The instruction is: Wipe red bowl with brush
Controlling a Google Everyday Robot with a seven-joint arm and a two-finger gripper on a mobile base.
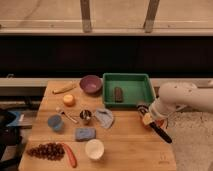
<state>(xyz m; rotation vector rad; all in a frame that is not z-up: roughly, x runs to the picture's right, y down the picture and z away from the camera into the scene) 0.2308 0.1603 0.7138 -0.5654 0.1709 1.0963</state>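
The gripper [146, 116] sits at the right edge of the wooden table [125, 145], at the end of the white arm [182, 100] that reaches in from the right. It covers most of the red bowl [146, 120], of which only a small orange-red patch shows just near the green tray's [127, 80] near right corner. The brush [159, 131] slants from the gripper down toward the near right, its black handle ending past the table's edge; its head shows just under the gripper fingers. The gripper is clenched on the brush.

Inside the tray lies a dark brown bar [118, 94]. Left of the tray stands the purple bowl [90, 84], with a banana [64, 88] and an orange [69, 100] farther left. Mid-table lie a metal cup [85, 116], a grey cloth [104, 118], a blue cup [55, 122] and a blue sponge [85, 133]. Along the near edge are a white cup [94, 148], a red chilli [70, 155] and a bunch of dark grapes [45, 150].
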